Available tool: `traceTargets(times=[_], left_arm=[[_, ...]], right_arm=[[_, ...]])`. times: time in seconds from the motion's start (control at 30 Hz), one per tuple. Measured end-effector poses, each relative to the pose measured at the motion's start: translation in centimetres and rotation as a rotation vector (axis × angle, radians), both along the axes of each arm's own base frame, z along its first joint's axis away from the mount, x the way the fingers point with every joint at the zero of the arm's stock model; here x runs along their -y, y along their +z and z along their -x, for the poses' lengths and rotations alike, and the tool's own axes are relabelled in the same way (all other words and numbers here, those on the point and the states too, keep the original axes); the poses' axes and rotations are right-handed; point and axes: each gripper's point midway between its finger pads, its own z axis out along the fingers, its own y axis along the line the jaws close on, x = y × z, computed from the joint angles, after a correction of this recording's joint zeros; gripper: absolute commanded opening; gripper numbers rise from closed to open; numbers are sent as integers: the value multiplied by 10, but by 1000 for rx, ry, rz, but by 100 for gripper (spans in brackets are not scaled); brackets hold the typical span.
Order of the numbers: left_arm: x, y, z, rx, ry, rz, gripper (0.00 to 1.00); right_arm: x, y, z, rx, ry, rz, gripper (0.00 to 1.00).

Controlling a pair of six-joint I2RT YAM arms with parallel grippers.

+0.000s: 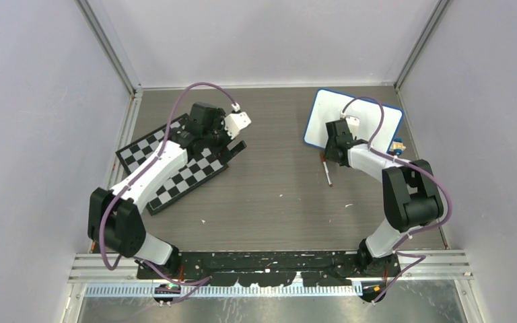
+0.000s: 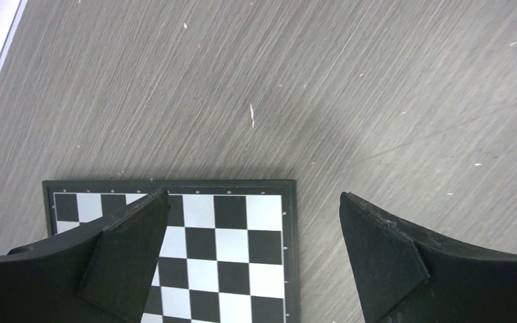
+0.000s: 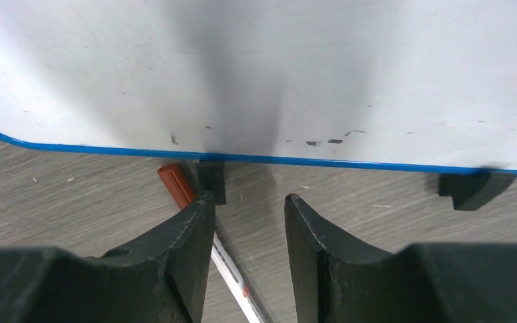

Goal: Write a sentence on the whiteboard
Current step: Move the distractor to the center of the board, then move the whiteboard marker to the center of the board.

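Right, one small white whiteboard with a blue rounded frame [image 1: 377,118] lies flat at the far right of the grey wood-grain table [image 1: 276,195]. Its near edge shows close up in the right wrist view. The only marks on it are a few dark smudges near that edge, and they spell nothing readable. Two black clip feet [image 3: 474,189] peek out beneath the frame.

One marker with a brownish-red cap and white barrel [image 3: 175,186] lies on the table, its cap just beside the left foot. The print on its barrel is too small to read.

The right gripper [image 3: 249,198] hangs over that edge, jaws narrowed but apart, nothing between them. The barrel runs under one finger.

The left gripper [image 2: 252,195] is spread wide and empty over the corner of one black-and-white checkered chessboard [image 2: 232,235]. The tiny characters on its border are illegible.
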Motion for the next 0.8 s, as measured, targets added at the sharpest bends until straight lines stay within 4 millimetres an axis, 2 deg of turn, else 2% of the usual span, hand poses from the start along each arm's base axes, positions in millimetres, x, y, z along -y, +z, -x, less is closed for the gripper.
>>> traceTargets(times=[0.1,0.27,0.4,0.63,0.8], left_arm=[[4,5,10,-6,-1,48,100],[9,-10,29,-82,-8,72,100],[23,-15,45,-146,-30,110,100],[57,-23,82,-233,-132,115,100],[68,-37,91,-311,-116,124,100]], right_arm=[[-2,-4,-8,1,-11,5,45],[-6,-6,-21,17,-25,9,45],[-6,-12,-26,16,-32,14,45],[-6,-24,-27,-2,-35,24,50],[-10,-24,-27,-2,-25,18,52]])
